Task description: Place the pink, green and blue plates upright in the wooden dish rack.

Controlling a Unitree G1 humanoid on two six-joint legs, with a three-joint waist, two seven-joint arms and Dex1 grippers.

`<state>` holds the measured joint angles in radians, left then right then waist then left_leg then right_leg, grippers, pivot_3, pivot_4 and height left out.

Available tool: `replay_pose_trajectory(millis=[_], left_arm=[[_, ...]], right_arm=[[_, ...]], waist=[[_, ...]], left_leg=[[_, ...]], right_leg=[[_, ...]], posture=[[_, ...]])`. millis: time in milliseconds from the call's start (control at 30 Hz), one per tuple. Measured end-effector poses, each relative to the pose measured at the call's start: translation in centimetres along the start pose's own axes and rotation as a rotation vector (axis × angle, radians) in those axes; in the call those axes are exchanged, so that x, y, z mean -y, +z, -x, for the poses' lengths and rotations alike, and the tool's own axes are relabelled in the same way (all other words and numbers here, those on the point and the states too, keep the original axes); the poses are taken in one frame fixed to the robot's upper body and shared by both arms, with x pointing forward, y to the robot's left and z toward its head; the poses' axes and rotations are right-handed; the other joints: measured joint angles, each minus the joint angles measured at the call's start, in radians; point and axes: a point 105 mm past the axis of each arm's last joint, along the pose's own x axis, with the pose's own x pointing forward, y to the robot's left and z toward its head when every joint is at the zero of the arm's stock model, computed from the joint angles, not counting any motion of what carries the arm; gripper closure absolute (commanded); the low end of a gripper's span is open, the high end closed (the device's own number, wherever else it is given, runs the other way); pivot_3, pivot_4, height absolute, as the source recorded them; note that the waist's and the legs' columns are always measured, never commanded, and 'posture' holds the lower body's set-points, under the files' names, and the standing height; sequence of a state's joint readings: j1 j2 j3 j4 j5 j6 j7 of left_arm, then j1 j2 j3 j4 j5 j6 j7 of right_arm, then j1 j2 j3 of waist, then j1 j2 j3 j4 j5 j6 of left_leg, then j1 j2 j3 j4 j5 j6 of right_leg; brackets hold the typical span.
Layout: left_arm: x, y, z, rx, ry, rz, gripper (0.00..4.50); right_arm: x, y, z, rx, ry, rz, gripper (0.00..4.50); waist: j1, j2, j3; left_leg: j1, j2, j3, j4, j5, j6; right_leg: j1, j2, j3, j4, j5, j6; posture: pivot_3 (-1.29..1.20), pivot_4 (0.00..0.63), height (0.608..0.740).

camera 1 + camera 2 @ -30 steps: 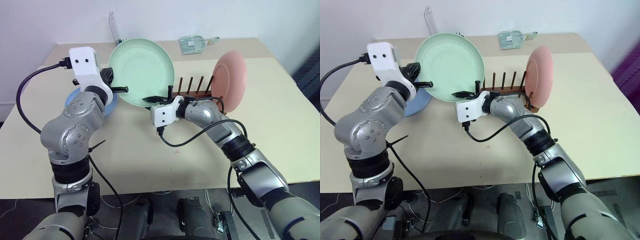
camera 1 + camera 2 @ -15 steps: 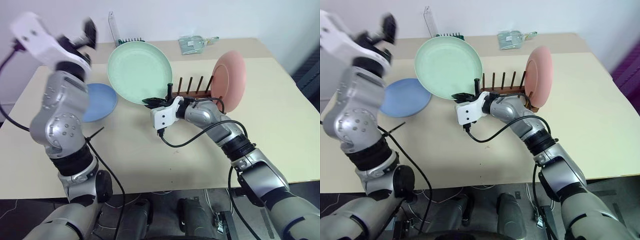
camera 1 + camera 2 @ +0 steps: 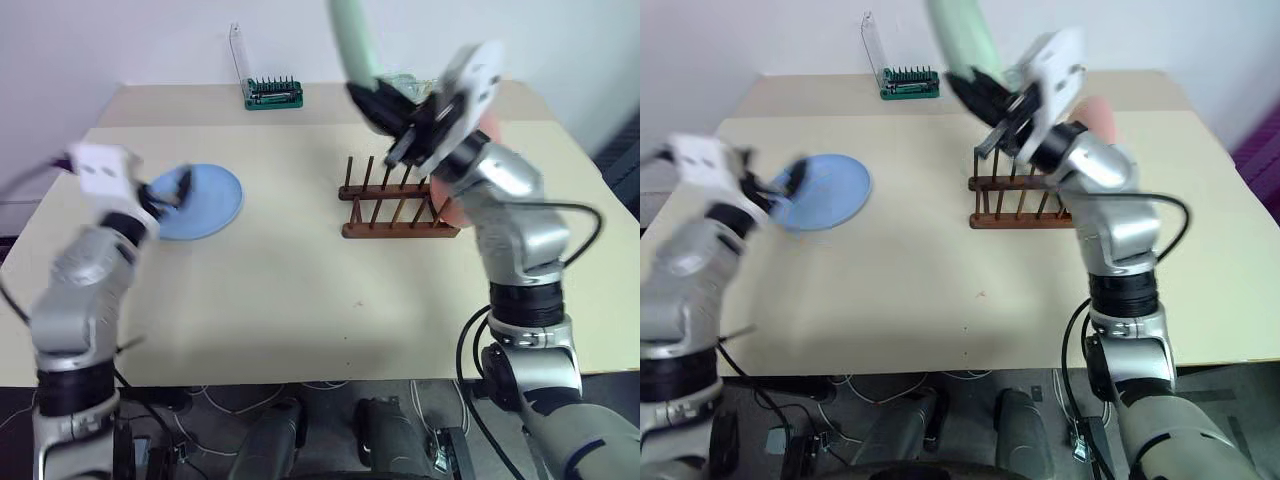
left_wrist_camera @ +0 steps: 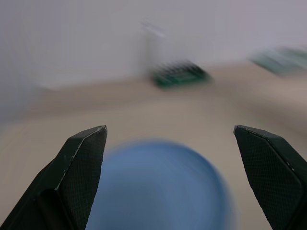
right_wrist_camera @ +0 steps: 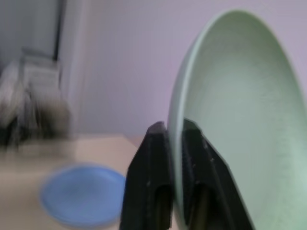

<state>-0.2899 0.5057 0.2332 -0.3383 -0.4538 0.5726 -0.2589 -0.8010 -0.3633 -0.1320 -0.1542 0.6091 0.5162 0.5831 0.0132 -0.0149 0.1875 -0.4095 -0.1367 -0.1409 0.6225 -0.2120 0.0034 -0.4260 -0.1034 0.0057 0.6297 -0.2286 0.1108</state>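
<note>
My right gripper (image 3: 372, 97) is raised above the wooden dish rack (image 3: 395, 208) and is shut on the rim of the green plate (image 3: 350, 38), which stands edge-on, high up. The right wrist view shows both fingers (image 5: 153, 163) clamped on that green plate (image 5: 235, 120). The pink plate (image 3: 1098, 112) stands at the rack's right end, mostly hidden behind my right arm. Flat on the table at the left lies the blue plate (image 3: 205, 200). My left gripper (image 3: 172, 190) is open at its left edge, pointing level over the blue plate (image 4: 158, 191).
A green tool holder (image 3: 272, 93) with a clear panel stands at the table's back edge. A clear packet (image 3: 402, 84) lies behind the right gripper. Bare tabletop (image 3: 300, 290) stretches between the blue plate and the rack.
The left gripper let go of the green plate, opened, swung up, then dropped to the blue plate. The right arm lifted the green plate up and right over the rack, rolling it edge-on.
</note>
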Motion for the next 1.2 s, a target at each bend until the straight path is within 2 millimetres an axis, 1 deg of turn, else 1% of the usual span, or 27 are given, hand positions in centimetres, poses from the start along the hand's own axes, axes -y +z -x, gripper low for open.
replay_pose_trajectory(millis=[33,100,133,200,267,333,433,767,800,833,867,967,1000,1033,1133,1200], left_arm=[[1.5,-0.6,0.0,-0.008,-0.073,0.026,0.16],[4.0,-0.4,0.2,0.013,-0.214,0.061,0.16],[5.4,-0.1,0.7,0.024,-0.296,0.061,0.16],[8.1,-0.2,1.7,0.014,-0.467,0.057,0.16],[10.0,-0.7,2.5,-0.019,-0.592,0.079,0.16],[10.7,-0.9,2.9,-0.04,-0.649,0.09,0.16],[11.1,-0.9,3.1,-0.044,-0.682,0.091,0.16],[12.2,-0.7,3.4,-0.042,-0.71,0.105,0.16],[12.2,-0.7,3.4,-0.044,-0.707,0.108,0.06],[12.2,-0.8,3.4,-0.047,-0.704,0.111,0.06],[12.2,-0.8,3.4,-0.048,-0.703,0.114,0.06],[12.4,-0.7,3.4,-0.04,-0.704,0.115,0.06],[12.5,-0.6,3.5,-0.038,-0.705,0.113,0.06],[12.5,-0.5,3.5,-0.036,-0.707,0.112,0.06],[12.6,-0.6,3.5,-0.035,-0.706,0.116,0.06],[12.6,-0.6,3.5,-0.035,-0.707,0.117,0.06]], right_arm=[[0.6,-0.2,0.5,-0.011,-0.026,-0.07,4.5],[1.1,-0.8,1.2,-0.043,-0.059,-0.188,4.5],[1.3,-1.0,1.4,-0.055,-0.075,-0.231,4.5],[2.0,-1.2,2.0,-0.068,-0.12,-0.288,4.5],[2.9,-1.4,2.6,-0.074,-0.17,-0.359,4.5],[3.6,-1.8,3.1,-0.079,-0.209,-0.421,4.5],[4.4,-2.1,3.6,-0.082,-0.258,-0.475,4.5],[5.1,-3.7,3.8,-0.15,-0.303,-0.587,4.5],[5.3,-4.0,3.8,-0.159,-0.309,-0.596,3.94],[5.3,-4.1,3.9,-0.164,-0.313,-0.599,3.77],[5.4,-4.2,3.9,-0.166,-0.316,-0.601,3.4],[5.5,-4.3,3.9,-0.176,-0.324,-0.592,1.93],[5.5,-4.4,3.9,-0.18,-0.325,-0.585,1.36],[5.6,-4.4,3.8,-0.182,-0.329,-0.571,0.94],[6.0,-4.3,3.9,-0.214,-0.345,-0.472,0.94],[6.1,-3.8,3.8,-0.221,-0.34,-0.393,0.94]], waist=[[0.0,0.0,0.0],[-0.003,0.001,0.0],[-0.007,0.001,0.0],[-0.015,0.003,0.0],[-0.021,0.004,-0.001],[-0.026,0.004,0.0],[-0.027,0.004,0.0],[-0.025,0.004,0.0],[-0.026,0.004,0.0],[-0.026,0.004,0.0],[-0.025,0.004,0.0],[-0.025,0.004,0.0],[-0.025,0.004,0.0],[-0.025,0.004,0.0],[-0.025,0.004,0.0],[-0.024,0.004,0.0]], left_leg=[[0.0,0.001,0.001,0.0,0.0,-0.001],[0.0,0.004,0.003,-0.001,0.0,0.0],[0.0,0.006,0.005,-0.002,0.0,0.0],[0.001,0.007,0.007,-0.006,0.001,-0.001],[0.001,0.007,0.007,-0.007,0.001,-0.001],[0.001,0.008,0.008,-0.007,0.002,-0.001],[0.001,0.008,0.008,-0.007,0.002,-0.001],[0.001,0.008,0.008,-0.007,0.002,-0.001],[0.001,0.008,0.008,-0.007,0.002,-0.001],[0.001,0.008,0.008,-0.007,0.002,-0.001],[0.001,0.008,0.008,-0.007,0.002,-0.001],[0.001,0.008,0.009,-0.007,0.002,-0.001],[0.001,0.008,0.009,-0.007,0.002,-0.001],[0.001,0.008,0.009,-0.007,0.002,-0.001],[0.001,0.008,0.009,-0.007,0.002,-0.001],[0.001,0.008,0.009,-0.007,0.002,-0.001]], right_leg=[[0.0,0.0,0.0,0.0,0.0,-0.001],[-0.002,0.001,0.001,0.0,-0.001,-0.003],[-0.003,0.001,0.002,0.0,0.0,-0.004],[-0.005,0.001,0.004,0.0,0.0,-0.004],[-0.005,0.002,0.004,0.0,0.001,-0.003],[-0.005,0.002,0.004,0.0,0.001,-0.003],[-0.005,0.003,0.005,0.0,0.001,-0.003],[-0.005,0.003,0.005,-0.001,0.001,-0.003],[-0.005,0.003,0.005,-0.001,0.001,-0.003],[-0.005,0.003,0.005,-0.001,0.001,-0.003],[-0.005,0.003,0.005,-0.001,0.001,-0.003],[-0.005,0.003,0.005,-0.001,0.001,-0.003],[-0.005,0.003,0.005,-0.001,0.001,-0.003],[-0.005,0.003,0.005,-0.001,0.001,-0.003],[-0.005,0.004,0.005,-0.001,0.001,-0.003],[-0.005,0.004,0.005,-0.001,0.001,-0.003]], posture=[[0.0,0.15,0.74],[0.0,0.15,0.74],[0.0,0.15,0.74],[0.0,0.15,0.74],[0.0,0.15,0.74],[0.0,0.15,0.74],[0.0,0.15,0.74],[0.0,0.15,0.74],[0.0,0.15,0.74],[0.0,0.15,0.74],[0.0,0.15,0.74],[0.0,0.15,0.74],[0.0,0.15,0.74],[0.0,0.15,0.74],[0.0,0.15,0.74],[0.0,0.15,0.74]])
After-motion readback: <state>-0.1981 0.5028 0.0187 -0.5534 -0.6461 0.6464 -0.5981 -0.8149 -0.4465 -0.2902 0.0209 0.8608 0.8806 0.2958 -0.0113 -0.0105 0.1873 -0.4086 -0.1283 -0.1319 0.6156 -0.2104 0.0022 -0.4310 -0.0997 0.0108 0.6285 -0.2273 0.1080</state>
